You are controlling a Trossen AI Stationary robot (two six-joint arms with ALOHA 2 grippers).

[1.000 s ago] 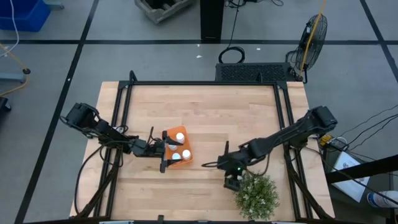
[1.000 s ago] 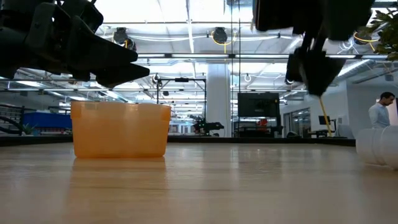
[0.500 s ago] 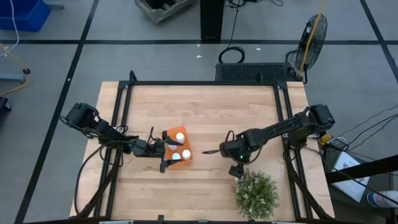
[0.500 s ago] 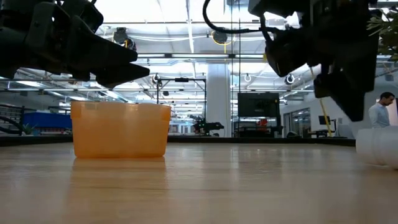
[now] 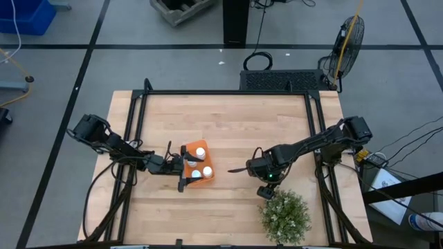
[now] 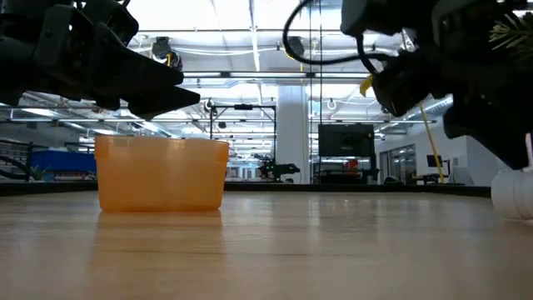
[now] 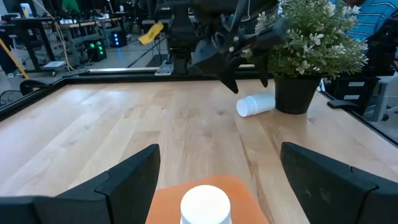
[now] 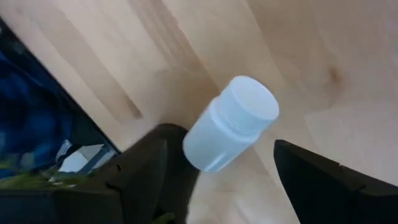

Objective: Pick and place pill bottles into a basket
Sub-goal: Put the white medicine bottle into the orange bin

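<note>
Small white plastic pill bottle (image 8: 231, 132) is lying on its side on the wooden surface (image 5: 228, 124) by the potted plant (image 5: 285, 218), right under the right tool (image 5: 263, 190), which is partly open, empty and nearest.

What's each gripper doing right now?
Left gripper: open, empty, over the basket.
Right gripper: open, above a lying bottle, not gripping.
</note>
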